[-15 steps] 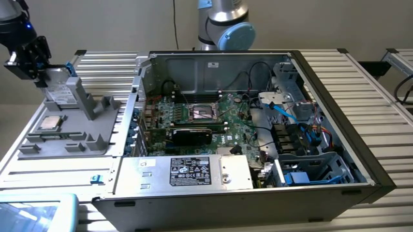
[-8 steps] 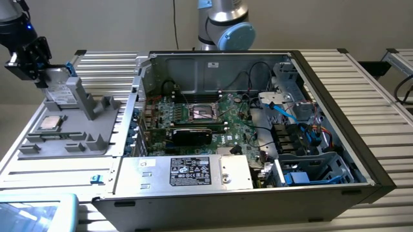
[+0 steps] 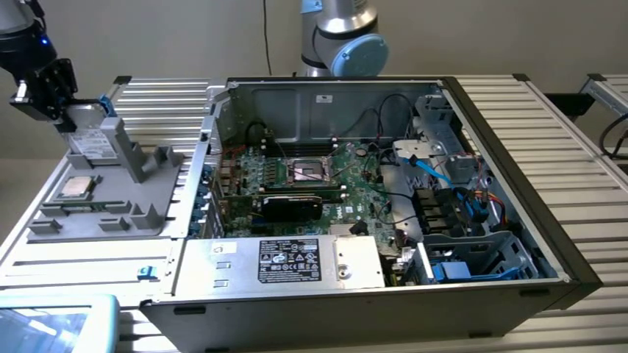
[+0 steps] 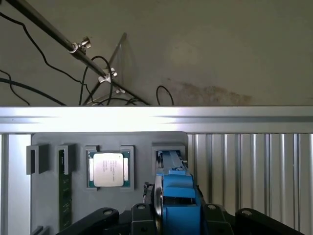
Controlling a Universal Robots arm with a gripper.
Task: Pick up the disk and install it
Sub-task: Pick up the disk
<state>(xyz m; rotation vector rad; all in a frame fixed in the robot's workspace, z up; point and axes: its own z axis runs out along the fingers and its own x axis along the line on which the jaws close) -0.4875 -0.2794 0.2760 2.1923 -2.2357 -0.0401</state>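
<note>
Where the end effector [image 4: 177,215] hangs over the far corner of the slatted surface [image 3: 162,92] on the exterior view's left, we see it straddling the disk [image 3: 93,143]. We can tell that it grips. The disk stands upright in a grey fixture [image 3: 108,202] between that edge and the open computer case [image 3: 490,243].

A robotics lab, I'd say: opened computer tower [image 3: 294,99] on a slatted aluminium bench [image 3: 559,125] (a robot arm [image 3: 339,37] standing behind it).
</note>
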